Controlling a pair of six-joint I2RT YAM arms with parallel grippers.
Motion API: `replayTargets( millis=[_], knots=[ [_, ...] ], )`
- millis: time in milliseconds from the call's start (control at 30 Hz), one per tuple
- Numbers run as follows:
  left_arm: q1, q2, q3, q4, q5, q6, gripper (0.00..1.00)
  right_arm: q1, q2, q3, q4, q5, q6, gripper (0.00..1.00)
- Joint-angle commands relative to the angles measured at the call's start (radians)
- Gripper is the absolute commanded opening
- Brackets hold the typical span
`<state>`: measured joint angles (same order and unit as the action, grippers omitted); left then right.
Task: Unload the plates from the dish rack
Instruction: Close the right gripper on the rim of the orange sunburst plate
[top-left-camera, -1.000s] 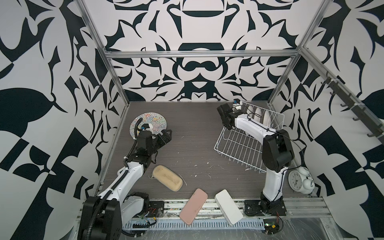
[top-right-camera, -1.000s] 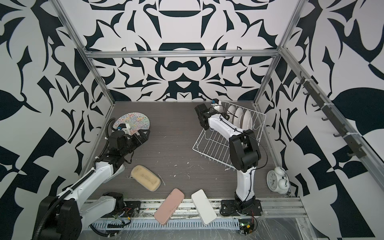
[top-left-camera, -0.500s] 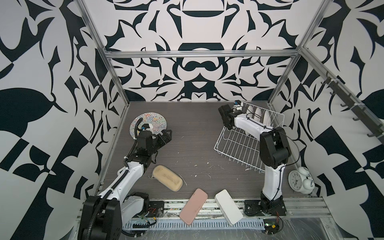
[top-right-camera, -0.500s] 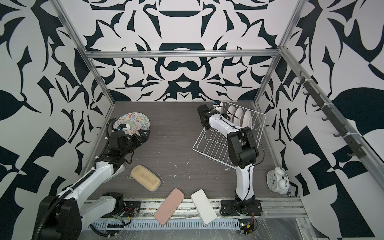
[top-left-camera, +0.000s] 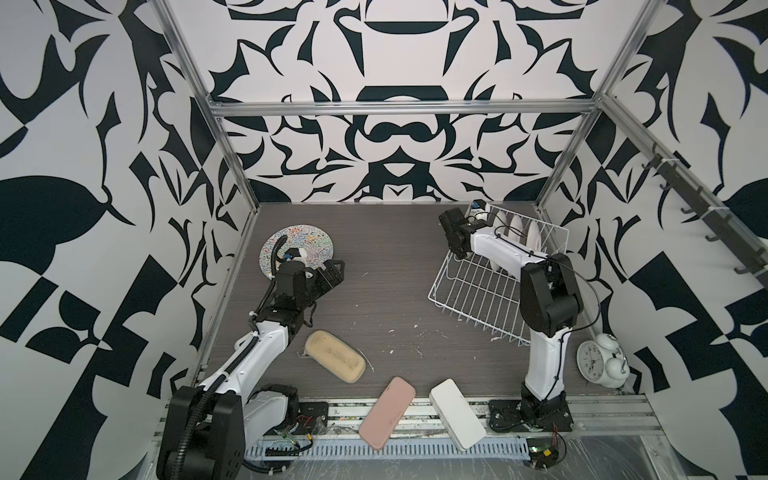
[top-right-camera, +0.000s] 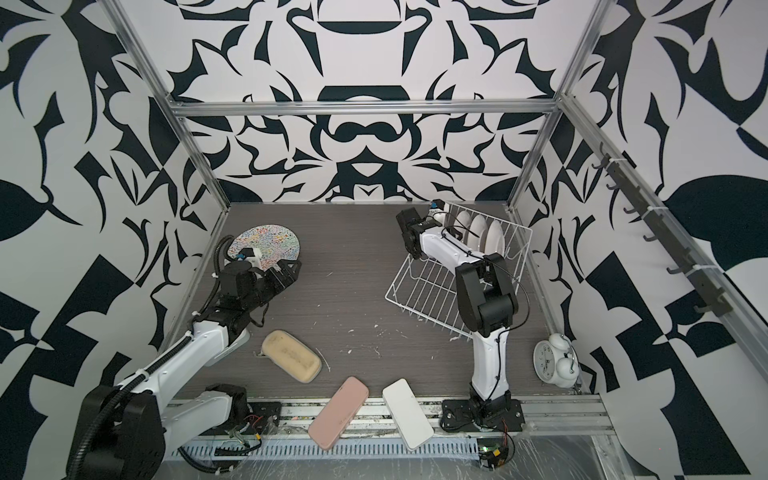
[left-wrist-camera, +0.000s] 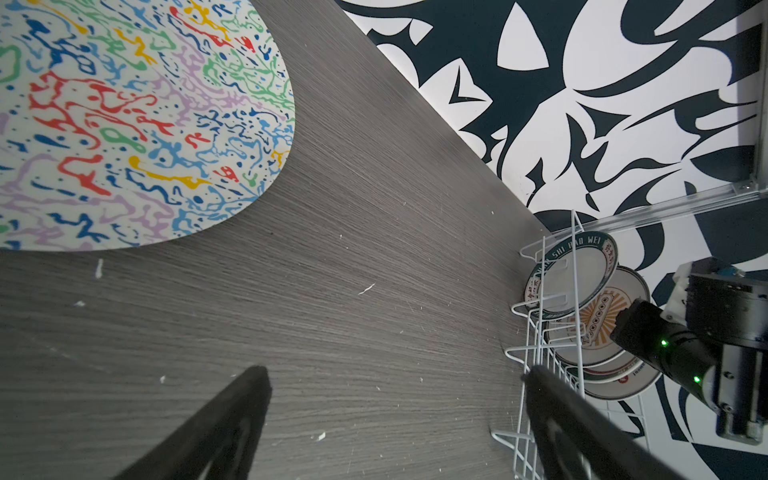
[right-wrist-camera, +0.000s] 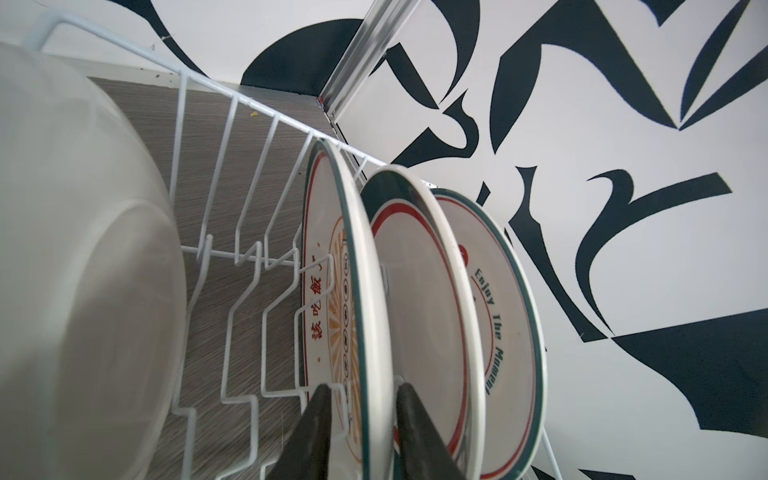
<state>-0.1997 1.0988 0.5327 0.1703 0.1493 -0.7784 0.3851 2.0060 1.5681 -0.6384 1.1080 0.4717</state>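
Observation:
The white wire dish rack (top-left-camera: 478, 291) (top-right-camera: 424, 291) sits at the back right, with several plates (top-left-camera: 515, 226) (top-right-camera: 478, 228) upright at its far end. My right gripper (right-wrist-camera: 363, 388) (top-left-camera: 478, 214) is open, its jaws straddling the rim of the red-character plate (right-wrist-camera: 328, 291), with a small gap on the printed side. Behind it stand a red-and-green-banded plate (right-wrist-camera: 415, 291) and a lettered plate (right-wrist-camera: 498, 311). A white plate back (right-wrist-camera: 83, 249) stands close on the other side. The squiggle plate (top-left-camera: 303, 241) (left-wrist-camera: 124, 124) lies flat at the back left. My left gripper (top-left-camera: 332, 270) (left-wrist-camera: 395, 374) hovers open and empty beside it.
A beige pad (top-left-camera: 334, 361) lies front left of centre. A pink pad (top-left-camera: 386, 411) and a white pad (top-left-camera: 457, 413) rest on the front rail. A white alarm clock (top-left-camera: 600, 361) stands front right. A hook rail (top-left-camera: 706, 224) runs along the right wall.
My right gripper's jaws have narrowed around the plate rim, and the right arm's elbow has shifted slightly. The left arm has not moved.

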Motion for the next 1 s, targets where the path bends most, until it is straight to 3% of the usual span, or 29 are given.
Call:
replayTargets(
  millis=[0,433,733,967],
  knots=[
    [-0.004,0.003,0.033,0.003,0.007,-0.001,1.0,-0.003,-0.012,0.027,0.002,0.045,0.019,0.28],
    [-0.003,0.007,0.044,-0.002,0.007,-0.001,1.0,-0.004,-0.009,0.029,0.0,0.081,-0.002,0.19],
    [-0.003,-0.004,0.047,-0.017,0.006,-0.001,1.0,-0.004,-0.013,0.028,0.008,0.092,-0.019,0.05],
    [-0.003,-0.008,0.047,-0.02,0.004,-0.002,1.0,-0.003,-0.018,0.025,0.009,0.096,-0.027,0.02]
  ],
)
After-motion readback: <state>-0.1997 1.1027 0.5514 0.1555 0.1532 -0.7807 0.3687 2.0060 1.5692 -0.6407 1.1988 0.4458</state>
